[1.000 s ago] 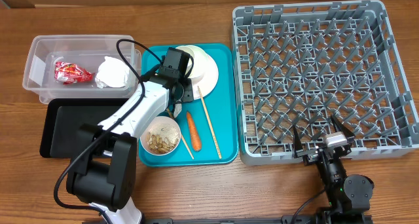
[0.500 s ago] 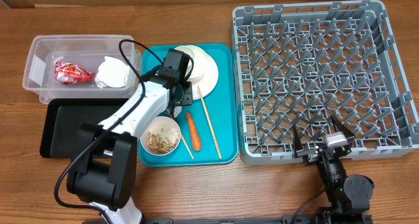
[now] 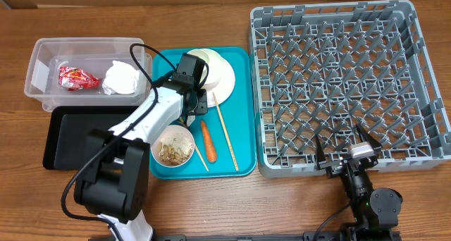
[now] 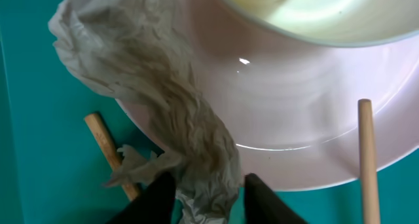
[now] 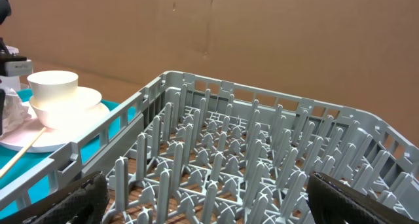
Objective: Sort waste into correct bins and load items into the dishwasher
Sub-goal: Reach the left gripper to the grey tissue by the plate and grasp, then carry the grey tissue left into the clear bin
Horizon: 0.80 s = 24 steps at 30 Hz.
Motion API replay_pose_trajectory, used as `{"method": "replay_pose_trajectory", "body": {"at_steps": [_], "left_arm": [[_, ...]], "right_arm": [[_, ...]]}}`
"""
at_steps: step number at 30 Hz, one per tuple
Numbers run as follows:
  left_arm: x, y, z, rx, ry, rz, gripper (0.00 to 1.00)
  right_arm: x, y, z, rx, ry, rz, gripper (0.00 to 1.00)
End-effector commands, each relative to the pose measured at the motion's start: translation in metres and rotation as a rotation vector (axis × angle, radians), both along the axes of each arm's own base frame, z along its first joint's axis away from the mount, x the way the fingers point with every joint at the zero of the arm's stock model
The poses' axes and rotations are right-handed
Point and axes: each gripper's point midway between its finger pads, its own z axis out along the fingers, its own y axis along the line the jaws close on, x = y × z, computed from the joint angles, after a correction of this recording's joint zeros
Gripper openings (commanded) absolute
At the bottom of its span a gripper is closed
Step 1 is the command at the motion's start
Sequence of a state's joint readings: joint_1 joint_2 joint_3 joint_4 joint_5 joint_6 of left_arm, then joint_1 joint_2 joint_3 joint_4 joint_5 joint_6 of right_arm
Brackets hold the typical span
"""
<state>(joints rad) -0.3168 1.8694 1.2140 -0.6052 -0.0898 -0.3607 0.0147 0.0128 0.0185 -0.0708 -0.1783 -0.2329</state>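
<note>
My left gripper (image 3: 192, 115) is down on the teal tray (image 3: 243, 146) at the near-left edge of the white plate (image 3: 221, 79). In the left wrist view its two black fingers (image 4: 163, 194) press either side of a crumpled white paper (image 4: 163, 99) lying over the plate's rim (image 4: 314, 106). A white bowl and cup (image 3: 204, 58) sit stacked on the plate. Two chopsticks (image 3: 226, 137) (image 3: 199, 153), a carrot (image 3: 208, 141) and a bowl of beige scraps (image 3: 173, 146) lie on the tray. My right gripper (image 3: 347, 151) stands open at the grey dish rack's (image 3: 257, 93) near edge, with nothing between its fingers.
The clear tub (image 3: 42, 51) at the back left holds a red wrapper (image 3: 76, 77) and a white paper ball (image 3: 122, 80). The black tray (image 3: 74, 137) lies in front of it. Rack pegs (image 5: 216, 152) fill the right wrist view.
The left fingers have narrowed onto the crumpled paper beside the plate. The arm has barely shifted, and the right arm is unmoved.
</note>
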Motion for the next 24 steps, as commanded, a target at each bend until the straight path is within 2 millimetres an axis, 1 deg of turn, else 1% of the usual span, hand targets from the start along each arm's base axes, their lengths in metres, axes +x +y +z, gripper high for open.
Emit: {"method": "replay_pose_trajectory", "body": {"at_steps": [1, 2, 3, 4, 5, 6, 9, 12, 15, 19, 22, 24], "left_arm": [[0.0, 0.007, -0.008, -0.008, 0.024, 0.01, 0.29], [0.0, 0.007, -0.008, -0.018, 0.027, 0.012, 0.28], [0.001, 0.009, -0.008, -0.025, 0.029, 0.017, 0.24], [0.001, 0.011, -0.008, -0.036, 0.031, 0.028, 0.14], [0.002, 0.011, -0.008, -0.041, 0.031, 0.029, 0.08], [0.001, 0.01, -0.008, -0.046, 0.032, 0.029, 0.04], [0.002, 0.011, -0.005, -0.042, 0.035, 0.037, 0.04], [0.011, 0.016, 0.012, -0.011, 0.015, 0.073, 0.04], [0.023, 0.015, 0.041, -0.002, -0.011, 0.078, 0.04], [0.045, 0.018, 0.097, 0.015, -0.084, 0.094, 0.04], [0.062, 0.024, 0.137, 0.018, -0.159, 0.119, 0.04], [0.07, 0.032, 0.158, 0.008, -0.195, 0.14, 0.04]], "right_arm": [[0.0, 0.0, -0.002, 0.008, -0.001, -0.002, 1.0], [0.0, 0.0, -0.002, 0.008, -0.001, -0.002, 1.0], [0.0, 0.0, -0.002, 0.008, -0.001, -0.002, 1.0], [0.0, 0.0, -0.002, 0.008, -0.001, -0.002, 1.0], [0.0, 0.0, -0.002, 0.008, -0.001, -0.002, 1.0], [0.0, 0.0, -0.002, 0.008, -0.001, -0.002, 1.0], [0.0, 0.0, -0.002, 0.008, -0.001, -0.002, 1.0], [0.0, 0.0, -0.002, 0.008, -0.001, -0.002, 1.0], [0.0, 0.0, -0.002, 0.008, -0.001, -0.002, 1.0], [0.0, 0.0, -0.002, 0.008, -0.001, -0.002, 1.0], [0.0, 0.0, -0.002, 0.008, -0.001, -0.002, 1.0], [0.0, 0.0, -0.002, 0.008, -0.001, -0.002, 1.0]]}}
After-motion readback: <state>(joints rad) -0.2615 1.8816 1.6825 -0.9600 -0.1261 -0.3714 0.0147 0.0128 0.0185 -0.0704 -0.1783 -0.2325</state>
